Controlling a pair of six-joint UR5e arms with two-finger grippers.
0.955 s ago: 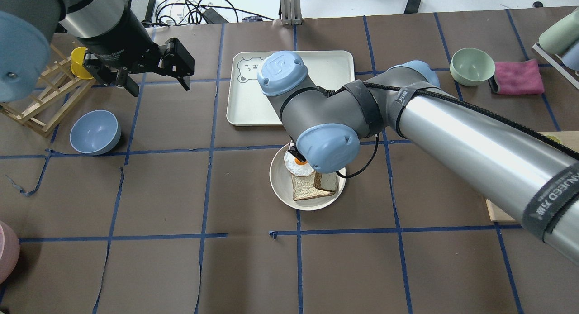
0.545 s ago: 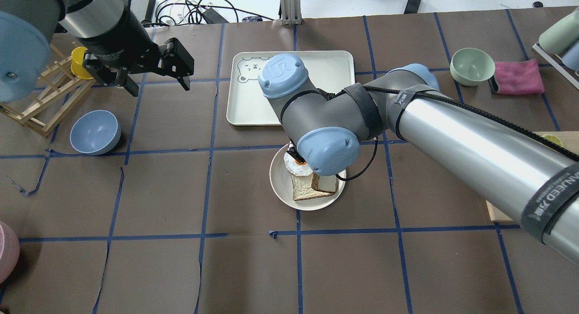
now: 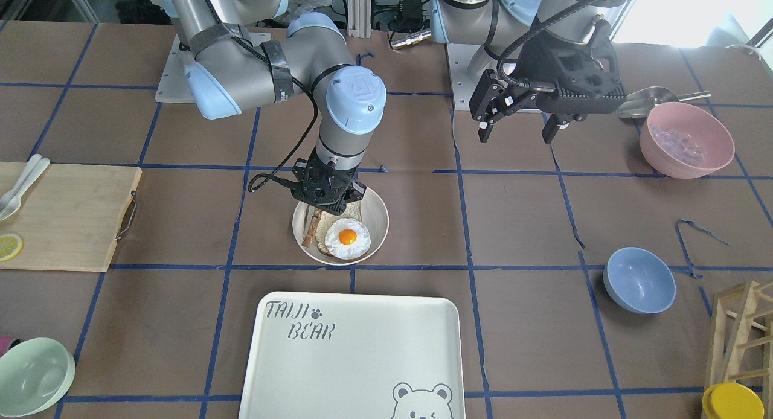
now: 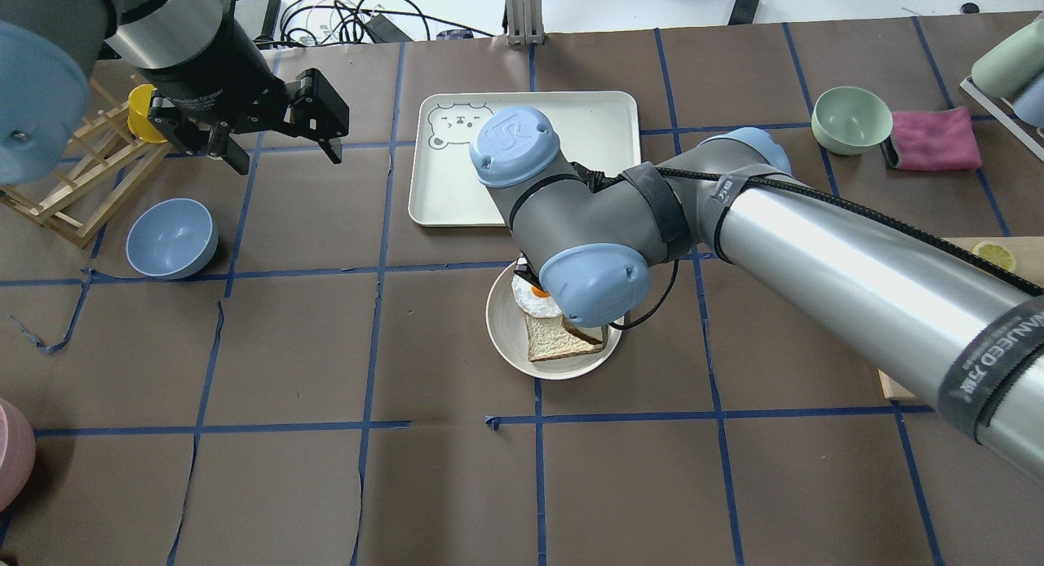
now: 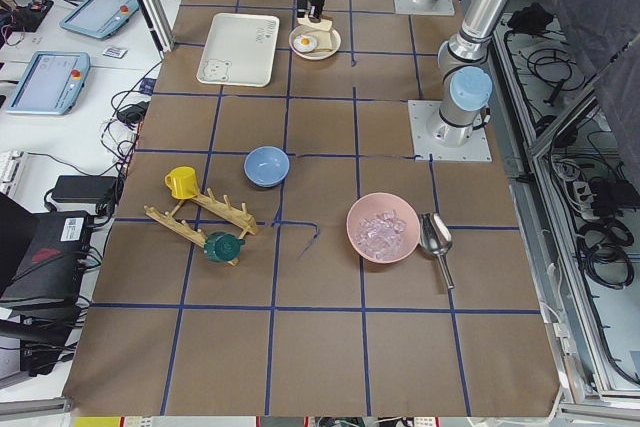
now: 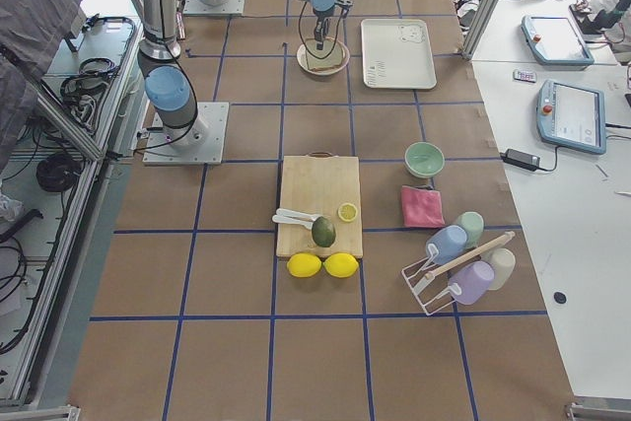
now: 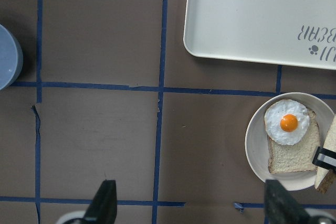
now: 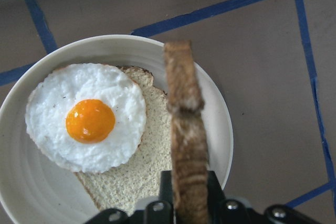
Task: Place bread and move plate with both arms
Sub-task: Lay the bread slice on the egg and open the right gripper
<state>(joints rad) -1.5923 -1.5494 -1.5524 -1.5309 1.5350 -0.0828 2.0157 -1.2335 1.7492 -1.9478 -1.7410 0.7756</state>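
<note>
The plate sits mid-table and holds a thin-crusted slice topped with a fried egg. My right gripper is shut on the bread, a dark-crusted slice held on edge over the plate's side, next to the egg slice. The bread also shows in the front view and as a dark sliver from overhead, where my wrist hides the gripper. I cannot tell if the bread touches the plate. My left gripper hangs open and empty, far to the plate's left, high above the table.
The bear-printed tray lies just beyond the plate. A blue bowl and a wooden rack are on the left. A green bowl and a pink cloth are at the far right. A cutting board lies right of the plate.
My right wrist has shifted slightly over the plate, and the held bread now shows only a thin dark edge from overhead. The left arm has not moved.
</note>
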